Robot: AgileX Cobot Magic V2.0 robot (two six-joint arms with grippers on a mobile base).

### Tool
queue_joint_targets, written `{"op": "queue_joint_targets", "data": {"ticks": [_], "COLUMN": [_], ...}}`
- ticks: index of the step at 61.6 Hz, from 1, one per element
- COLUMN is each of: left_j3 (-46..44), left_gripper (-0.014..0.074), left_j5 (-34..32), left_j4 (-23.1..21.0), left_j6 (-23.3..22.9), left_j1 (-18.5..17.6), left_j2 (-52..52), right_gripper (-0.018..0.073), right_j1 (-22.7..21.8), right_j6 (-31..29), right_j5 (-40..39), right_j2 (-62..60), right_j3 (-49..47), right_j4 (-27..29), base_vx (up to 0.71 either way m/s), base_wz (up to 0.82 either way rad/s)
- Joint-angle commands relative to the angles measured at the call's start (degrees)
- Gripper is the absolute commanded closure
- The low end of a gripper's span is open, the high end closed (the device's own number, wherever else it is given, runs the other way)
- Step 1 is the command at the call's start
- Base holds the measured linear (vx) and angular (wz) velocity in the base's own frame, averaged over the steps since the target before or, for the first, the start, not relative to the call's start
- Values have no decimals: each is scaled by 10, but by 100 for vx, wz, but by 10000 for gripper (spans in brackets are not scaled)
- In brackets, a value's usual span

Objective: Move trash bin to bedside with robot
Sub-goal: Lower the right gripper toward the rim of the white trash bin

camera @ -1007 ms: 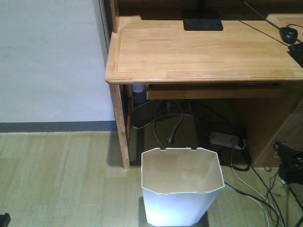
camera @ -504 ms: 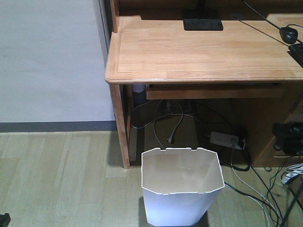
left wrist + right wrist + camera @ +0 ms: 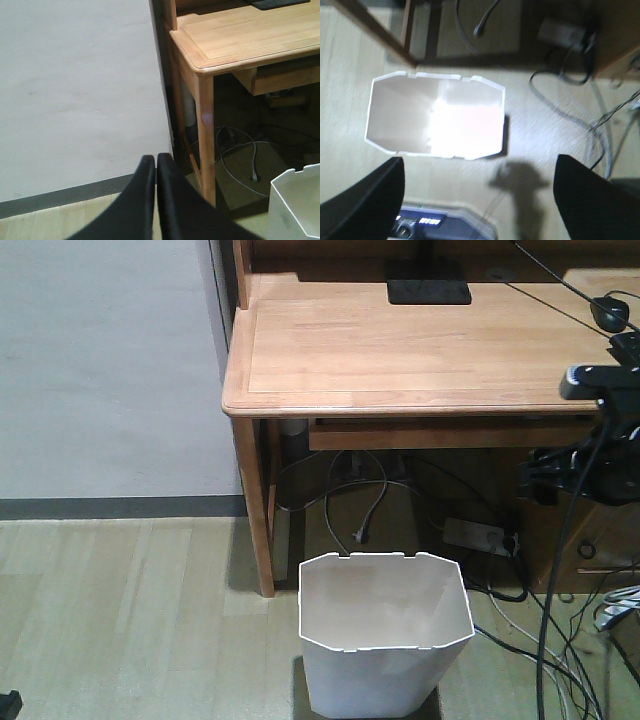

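Note:
The white trash bin [image 3: 385, 645] stands empty on the wooden floor in front of the desk's left leg; its corner shows in the left wrist view [image 3: 300, 200]. My right gripper [image 3: 477, 200] hangs high above the floor, open wide, looking down on the trash bin [image 3: 435, 117], which lies ahead of the jaws and apart from them. The right arm [image 3: 590, 465] hangs at the right edge of the front view, level with the desk's edge. My left gripper [image 3: 155, 162] is shut on nothing, facing the wall left of the desk. The bedside is out of view.
A wooden desk [image 3: 420, 350] fills the upper right, its leg [image 3: 255, 510] just left of the bin. Cables and a power strip [image 3: 475, 533] lie under it. More cables [image 3: 600, 120] run right of the bin. The robot's base [image 3: 445, 225] shows below.
The right arm has risen from low at the right edge to the height of the desk's edge. The bin has not moved.

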Motion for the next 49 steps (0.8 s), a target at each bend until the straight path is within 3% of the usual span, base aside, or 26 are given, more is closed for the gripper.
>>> {"op": "queue_joint_targets", "data": {"ticks": [1, 10, 30, 49], "left_j3": [10, 10, 10, 10], "left_gripper": [603, 603, 603, 603], "left_j5": [-40, -40, -40, -40], "left_j4": [0, 0, 0, 0], "left_j6": [-3, -3, -3, -3], "left_j1": [0, 0, 0, 0], "left_j2": [-12, -12, -12, -12], "right_gripper": [-27, -27, -27, -27], "right_j1": [-25, -47, -47, -64], "right_j6": [-71, -197, -406, -466], "right_j5": [-30, -52, -131, -129], "right_j2": [38, 110, 288, 456], "right_j3": [-20, -20, -32, -114], "right_j4": [69, 166, 287, 328], "base_vx": [0, 0, 0, 0], "base_wz": [0, 0, 0, 0]}}
